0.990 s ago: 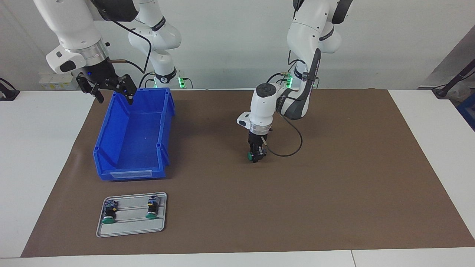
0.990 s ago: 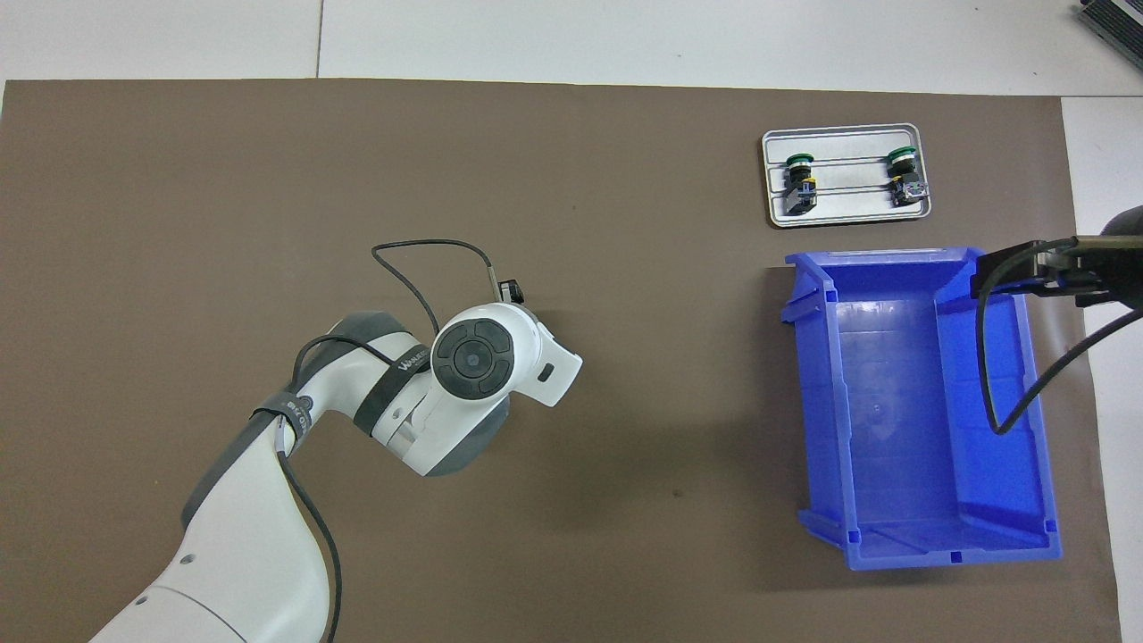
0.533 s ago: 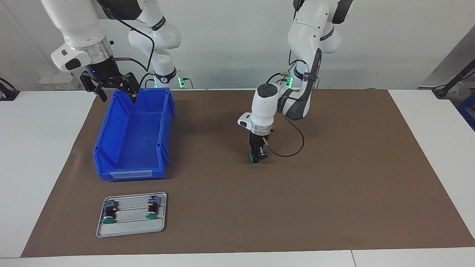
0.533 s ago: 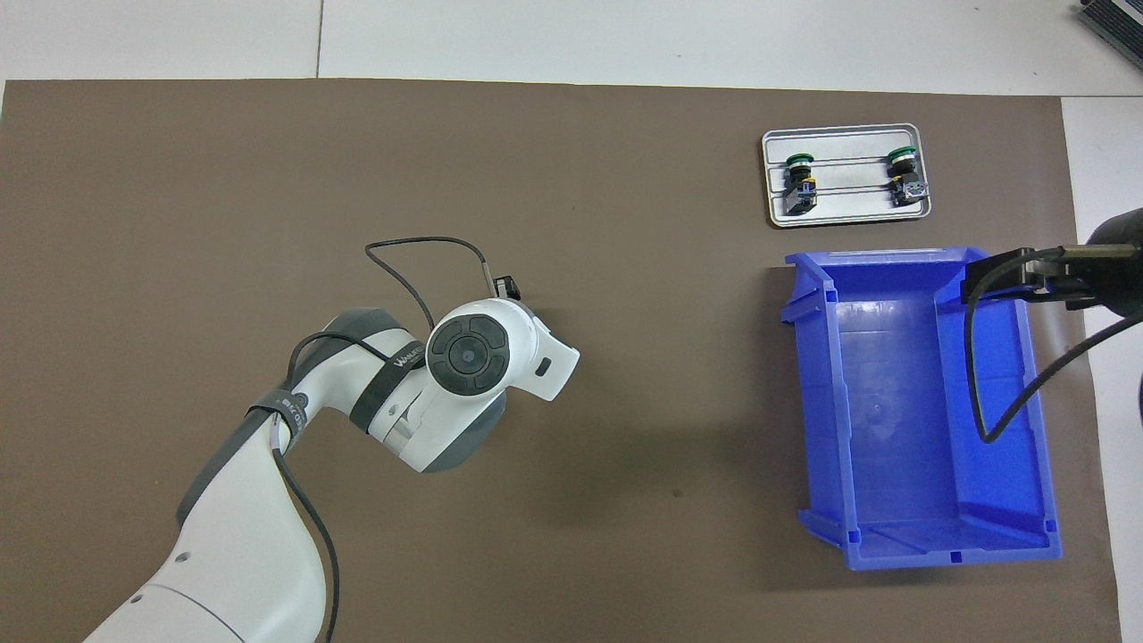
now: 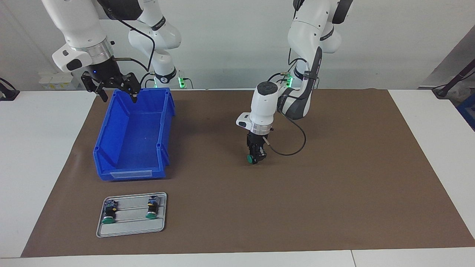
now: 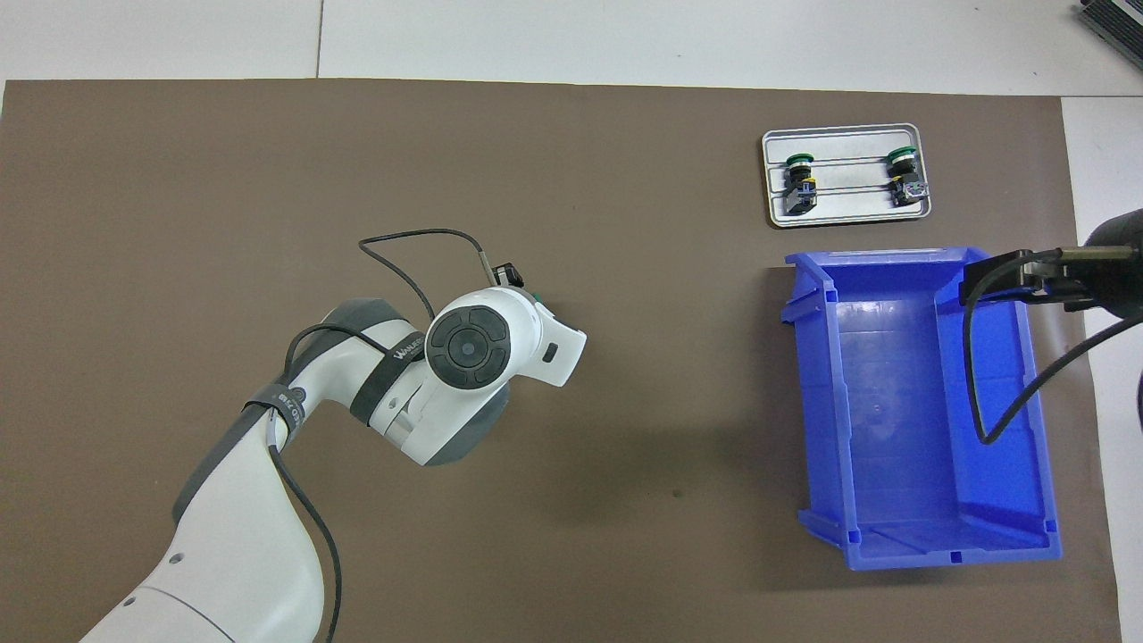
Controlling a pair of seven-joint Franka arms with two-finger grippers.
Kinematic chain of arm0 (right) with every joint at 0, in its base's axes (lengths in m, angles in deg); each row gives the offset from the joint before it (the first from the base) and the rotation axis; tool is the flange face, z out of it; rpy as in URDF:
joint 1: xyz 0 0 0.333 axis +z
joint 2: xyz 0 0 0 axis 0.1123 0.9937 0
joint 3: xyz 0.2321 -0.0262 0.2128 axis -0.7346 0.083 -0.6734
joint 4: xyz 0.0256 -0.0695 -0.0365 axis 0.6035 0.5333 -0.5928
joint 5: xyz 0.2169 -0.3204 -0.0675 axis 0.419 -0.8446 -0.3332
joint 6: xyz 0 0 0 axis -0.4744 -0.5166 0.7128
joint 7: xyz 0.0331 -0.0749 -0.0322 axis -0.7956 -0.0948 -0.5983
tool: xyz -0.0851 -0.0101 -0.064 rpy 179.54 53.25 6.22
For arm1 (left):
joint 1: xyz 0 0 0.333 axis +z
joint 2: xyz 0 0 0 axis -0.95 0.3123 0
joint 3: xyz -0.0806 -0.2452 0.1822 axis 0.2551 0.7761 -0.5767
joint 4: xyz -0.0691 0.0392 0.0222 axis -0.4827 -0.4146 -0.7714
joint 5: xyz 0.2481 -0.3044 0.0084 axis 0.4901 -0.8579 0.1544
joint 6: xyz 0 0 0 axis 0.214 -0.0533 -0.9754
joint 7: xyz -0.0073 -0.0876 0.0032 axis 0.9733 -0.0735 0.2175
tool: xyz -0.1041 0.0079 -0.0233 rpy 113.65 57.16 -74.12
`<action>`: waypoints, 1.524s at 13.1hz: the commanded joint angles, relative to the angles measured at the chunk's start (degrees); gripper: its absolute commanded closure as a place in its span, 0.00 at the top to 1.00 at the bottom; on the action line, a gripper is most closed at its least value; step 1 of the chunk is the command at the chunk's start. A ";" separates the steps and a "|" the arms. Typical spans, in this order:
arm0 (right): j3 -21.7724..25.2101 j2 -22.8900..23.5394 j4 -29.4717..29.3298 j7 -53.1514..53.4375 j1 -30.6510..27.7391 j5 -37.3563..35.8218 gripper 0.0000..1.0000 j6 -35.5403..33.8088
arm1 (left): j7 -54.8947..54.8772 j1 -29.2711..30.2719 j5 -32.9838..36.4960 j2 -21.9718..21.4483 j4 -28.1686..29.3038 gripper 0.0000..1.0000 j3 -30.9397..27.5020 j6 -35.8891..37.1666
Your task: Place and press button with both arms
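Buttons sit in three places. One green-capped button is clamped in the left gripper, which points down at the middle of the brown mat, the cap low over the mat; whether it touches the mat I cannot tell. Two more buttons lie apart from each other on the grey tray, caps turned away from the robots. The tray lies farther from the robots than the blue bin, near the right arm's end of the table. The right gripper hangs over the bin's end nearest the tray, its fingers spread wide and holding nothing.
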 commanded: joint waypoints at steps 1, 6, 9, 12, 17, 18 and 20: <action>-0.26 -1.48 1.53 -1.35 -0.41 0.36 1.00 -0.01 | 0.58 1.04 -1.24 1.12 -4.03 0.01 0.16 1.75; -0.26 -1.48 1.53 -1.35 -0.41 0.36 1.00 -0.01 | -2.04 7.35 -5.35 -1.16 -6.42 0.00 2.52 4.49; -0.26 -1.48 1.53 -1.35 -0.41 0.36 1.00 -0.01 | -10.90 12.80 -15.10 -3.97 -6.07 0.00 5.16 6.41; -0.26 -1.48 1.53 -1.35 -0.41 0.36 1.00 -0.01 | -22.66 17.11 -28.87 -6.79 -5.98 0.00 5.17 11.86; -0.26 -1.48 1.53 -1.35 -0.41 0.36 1.00 -0.01 | -46.23 26.86 -53.33 -11.36 -2.39 0.00 4.82 21.53; -0.26 -1.48 1.53 -1.35 -0.41 0.36 1.00 -0.01 | -50.09 27.92 -57.19 -12.23 -0.54 0.00 4.73 21.54; -0.26 -1.48 1.53 -1.35 -0.41 0.36 1.00 -0.01 | -57.74 30.47 -64.49 -14.17 3.50 0.00 4.55 21.54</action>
